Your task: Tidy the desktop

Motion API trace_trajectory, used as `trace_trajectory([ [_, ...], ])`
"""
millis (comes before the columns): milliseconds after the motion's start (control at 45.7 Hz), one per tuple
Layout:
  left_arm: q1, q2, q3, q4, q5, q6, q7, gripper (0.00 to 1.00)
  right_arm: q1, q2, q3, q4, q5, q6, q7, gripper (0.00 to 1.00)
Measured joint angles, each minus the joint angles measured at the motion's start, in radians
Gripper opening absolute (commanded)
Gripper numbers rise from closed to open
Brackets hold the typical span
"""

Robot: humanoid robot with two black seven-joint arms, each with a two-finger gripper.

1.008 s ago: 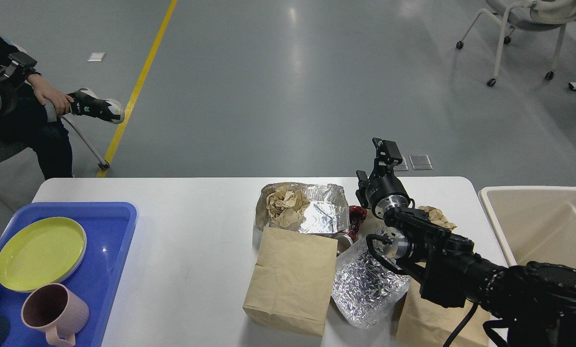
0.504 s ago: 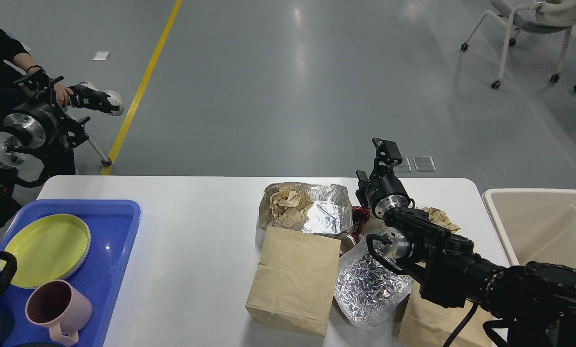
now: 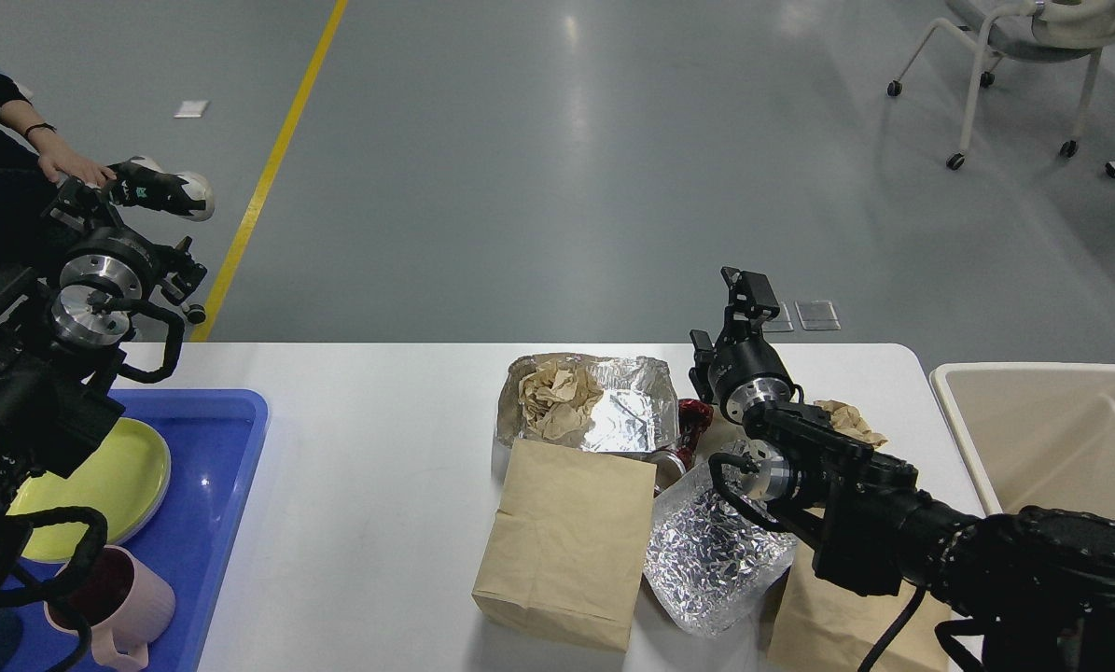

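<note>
Left arm has swung in over the blue tray (image 3: 230,439) since a second ago; it now covers part of the yellow plate (image 3: 123,476) and pink mug (image 3: 137,607). Left gripper (image 3: 90,210) sits past the tray's far edge; jaws open. Right gripper (image 3: 748,294) unchanged, raised beyond the foil tray (image 3: 627,406); jaws open, nothing seen held. My read: left arm is only getting into position, clearing not begun.

White surface (image 3: 370,448) spans the view. Foil tray holds crumpled brown paper (image 3: 552,397). Beside it: paper bag (image 3: 566,541), foil pouch (image 3: 706,560). Beige bin (image 3: 1052,439), right of the foil tray, looks empty.
</note>
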Motion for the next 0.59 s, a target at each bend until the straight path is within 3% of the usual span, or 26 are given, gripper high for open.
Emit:
trace_trajectory([
  [241,-0.001,-0.028,0.002,0.000,-0.004,0.135,0.000,0.97,0.000,0.000,0.000,0.000,0.000,0.000,0.000,1.00],
  [591,-0.044,-0.061,0.010,0.000,-0.004,0.158,0.000,0.97,0.000,0.000,0.000,0.000,0.000,0.000,0.000,1.00],
])
